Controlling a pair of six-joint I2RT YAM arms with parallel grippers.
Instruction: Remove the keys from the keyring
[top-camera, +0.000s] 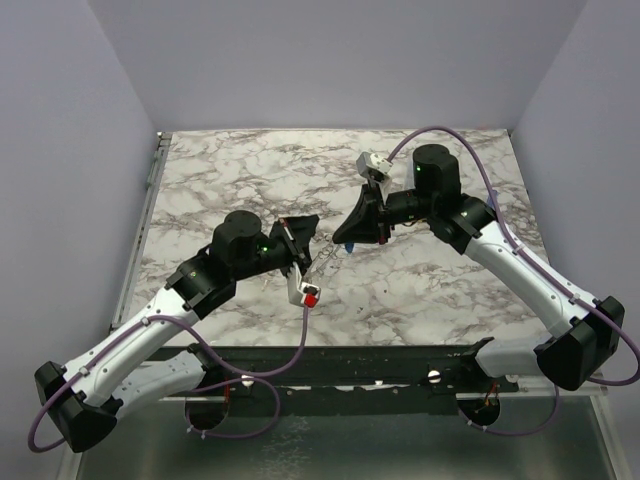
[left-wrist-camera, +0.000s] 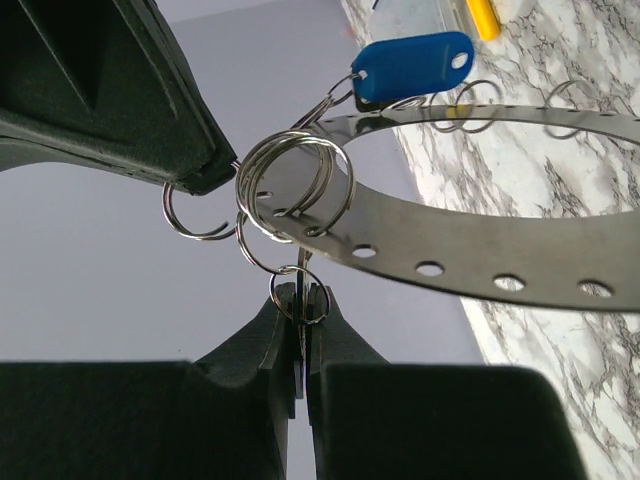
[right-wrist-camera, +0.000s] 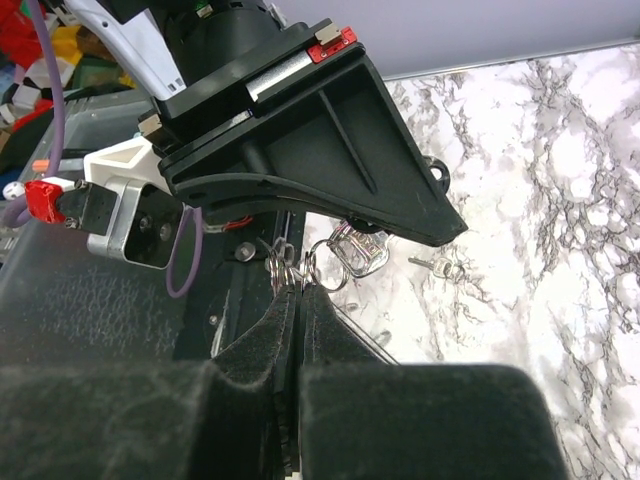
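Observation:
The keyring (left-wrist-camera: 470, 235), a flat grey band with punched holes, hangs in the air between both grippers. Small split rings (left-wrist-camera: 295, 190) cluster on its near end. A blue key (left-wrist-camera: 412, 65) tag hangs at its far side and also shows in the top view (top-camera: 349, 247). My left gripper (left-wrist-camera: 298, 305) is shut on a thin silver key held edge-on, with a split ring through its head. My right gripper (right-wrist-camera: 300, 290) is shut at the ring's edge among the split rings. A silver key head (right-wrist-camera: 360, 250) dangles just beyond it.
A small loose silver key (right-wrist-camera: 435, 265) lies on the marble table (top-camera: 440, 290). A yellow-handled tool (left-wrist-camera: 483, 15) lies on the table beyond the ring. The two grippers meet tip to tip above the table's middle (top-camera: 325, 245). Grey walls stand on three sides.

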